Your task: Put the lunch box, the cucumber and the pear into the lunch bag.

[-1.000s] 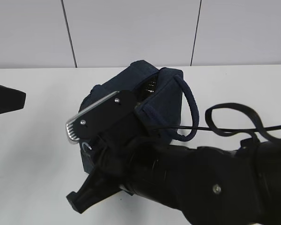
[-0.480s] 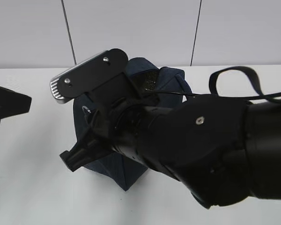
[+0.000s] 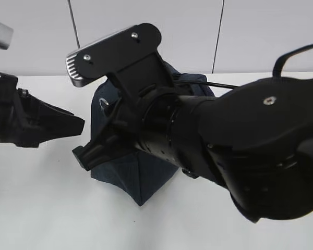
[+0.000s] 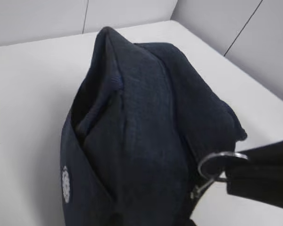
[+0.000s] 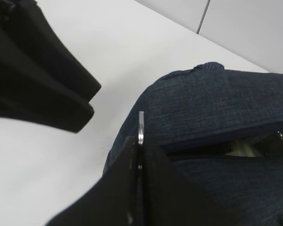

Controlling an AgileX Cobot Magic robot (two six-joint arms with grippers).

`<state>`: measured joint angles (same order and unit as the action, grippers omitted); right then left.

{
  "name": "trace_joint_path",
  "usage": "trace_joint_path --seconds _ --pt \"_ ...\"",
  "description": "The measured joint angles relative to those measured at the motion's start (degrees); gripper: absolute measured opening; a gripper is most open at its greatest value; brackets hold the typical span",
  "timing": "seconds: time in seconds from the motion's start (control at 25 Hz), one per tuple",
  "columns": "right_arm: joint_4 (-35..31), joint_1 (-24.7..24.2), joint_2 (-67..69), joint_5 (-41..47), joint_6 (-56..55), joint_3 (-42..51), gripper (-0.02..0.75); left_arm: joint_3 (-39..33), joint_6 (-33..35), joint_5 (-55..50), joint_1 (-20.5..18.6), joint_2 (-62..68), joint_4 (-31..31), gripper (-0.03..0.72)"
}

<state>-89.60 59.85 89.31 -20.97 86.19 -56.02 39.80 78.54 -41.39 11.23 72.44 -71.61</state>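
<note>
The dark navy lunch bag [image 3: 129, 174] stands on the white table, also in the left wrist view [image 4: 141, 117] and the right wrist view [image 5: 217, 94]. My right gripper [image 3: 108, 112] is shut on the metal ring pull [image 5: 140, 123] of its zipper at the bag's near left end; the ring also shows in the left wrist view [image 4: 199, 165]. A narrow gap in the top shows a pale sliver [image 5: 240, 149] inside. The cucumber and pear are hidden. My left gripper [image 3: 77, 125] hovers just left of the bag, fingers partly open and empty.
The right arm's big black body [image 3: 240, 151] fills the middle and right of the exterior view and hides most of the bag. White table [image 3: 36, 208] lies in front and to the left. A grey panelled wall [image 3: 31, 36] stands behind.
The right gripper has risen with the ring pull, and the bag's open top has narrowed. The left arm has come in from the left edge towards the bag.
</note>
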Motion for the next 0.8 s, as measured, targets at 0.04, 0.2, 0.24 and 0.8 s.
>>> trace_joint_path --seconds 0.04,0.2,0.24,0.8 --pt "-0.7 0.0 0.0 0.0 0.4 0.0 0.006 0.0 5.1 -3.7 -3.0 1.9 -2.9 0.236" --pt "-2.4 0.0 0.0 0.8 1.3 0.0 0.006 0.0 19.7 -13.6 -9.3 9.1 -9.8 0.236" --pt "-2.5 0.0 0.0 0.9 1.3 0.0 0.006 0.0 22.0 -14.3 -9.4 10.7 -10.2 0.236" --pt "-5.9 0.0 -0.1 2.4 4.1 0.0 0.006 0.0 37.5 -12.7 -6.4 15.6 -12.9 0.279"
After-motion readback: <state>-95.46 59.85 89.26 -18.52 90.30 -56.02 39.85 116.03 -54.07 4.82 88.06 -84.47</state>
